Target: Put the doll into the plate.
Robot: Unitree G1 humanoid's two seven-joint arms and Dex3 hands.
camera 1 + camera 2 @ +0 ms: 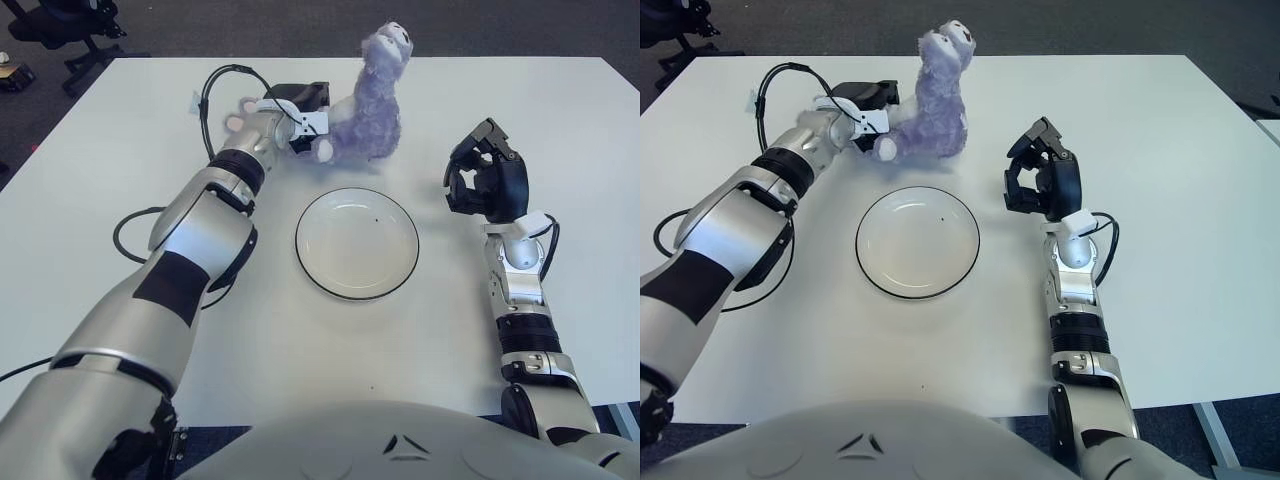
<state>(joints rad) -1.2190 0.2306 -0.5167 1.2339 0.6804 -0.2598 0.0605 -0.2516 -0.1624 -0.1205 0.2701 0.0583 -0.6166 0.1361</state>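
Purple plush doll (368,118) stands upright on the white table (120,130), its head raised and its base on the tabletop beyond the far rim of the plate (356,243). The left hand (296,112) reaches across the far side of the table and its fingers (312,126) are closed against the doll's left flank, gripping the plush at its lower body; a pale foot of the doll shows just below the fingers. The plate, white with a dark rim, lies flat and holds nothing, on the near side of those fingers and apart from them. The right hand (1042,183) shows to the right of the plate, raised on its upright forearm, fingers curled inward around nothing. A black cable (222,90) loops beside the left forearm.
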